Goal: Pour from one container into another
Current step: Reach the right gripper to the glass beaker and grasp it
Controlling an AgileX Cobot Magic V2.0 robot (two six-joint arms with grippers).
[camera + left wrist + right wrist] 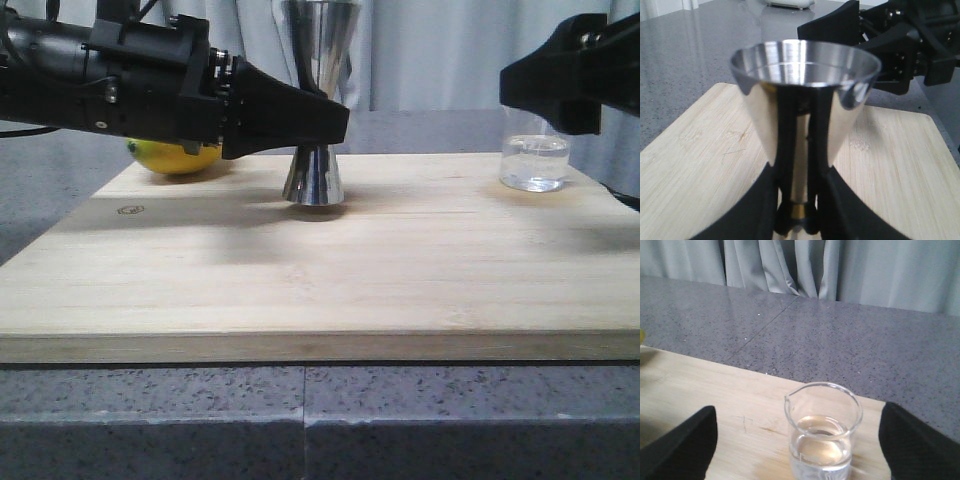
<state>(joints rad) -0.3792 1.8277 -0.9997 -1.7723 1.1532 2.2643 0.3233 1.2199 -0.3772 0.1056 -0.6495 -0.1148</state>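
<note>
While the front view hides it, the left wrist view shows the left gripper [797,220] jaws clamping the jigger [802,100]; right gripper [797,440] jaws gape wide short of the beaker [823,432].

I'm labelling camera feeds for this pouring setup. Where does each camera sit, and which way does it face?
Front view: low at the board's near edge, facing forward; both arms show, jigger, beaker, lemon.
Left wrist view: on the left arm, facing the jigger; left hand at its waist; right arm beyond.
Right wrist view: on the right arm, facing the beaker beyond open fingers.
Shared: the front view shares the jigger with the left wrist view and the beaker with the right.
</note>
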